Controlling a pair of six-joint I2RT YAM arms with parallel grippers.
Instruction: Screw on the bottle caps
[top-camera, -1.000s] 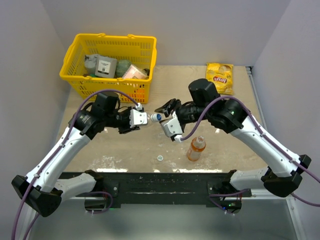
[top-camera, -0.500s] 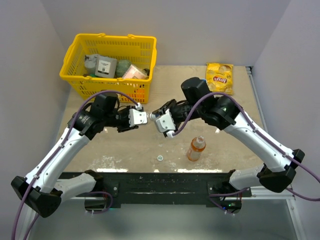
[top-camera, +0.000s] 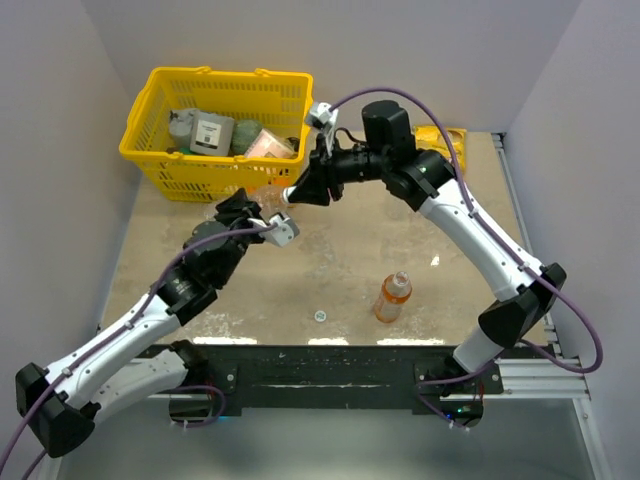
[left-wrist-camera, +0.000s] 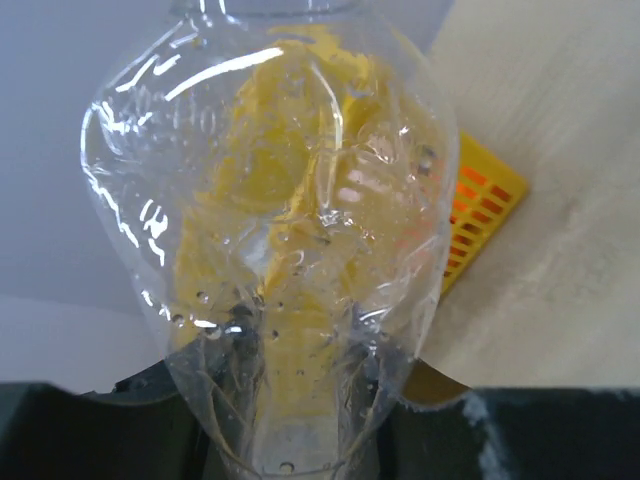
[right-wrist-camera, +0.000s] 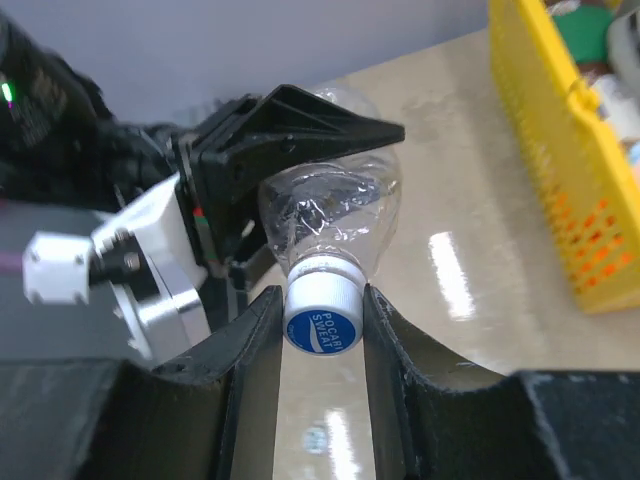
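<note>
A clear bottle (left-wrist-camera: 270, 230) is held off the table by its body in my left gripper (left-wrist-camera: 290, 425), whose dark fingers show through the plastic. The bottle's neck (right-wrist-camera: 325, 262) points at my right gripper (right-wrist-camera: 321, 300), which is shut on the blue-topped cap (right-wrist-camera: 322, 320) sitting on that neck. In the top view the two grippers meet just in front of the basket, left (top-camera: 262, 212) and right (top-camera: 296, 194). An orange bottle (top-camera: 393, 297) stands upright near the front of the table. A small whitish cap (top-camera: 320, 316) lies loose to its left.
A yellow basket (top-camera: 160, 150) full of boxes and packets stands at the back left, close behind the grippers. A yellow chips bag (top-camera: 445, 143) lies at the back right, partly under the right arm. A black rail (top-camera: 320, 365) runs along the near edge.
Both grippers have moved from mid-table back toward the basket. The right gripper closed on the cap at the bottle's neck, and its arm swung up and round.
</note>
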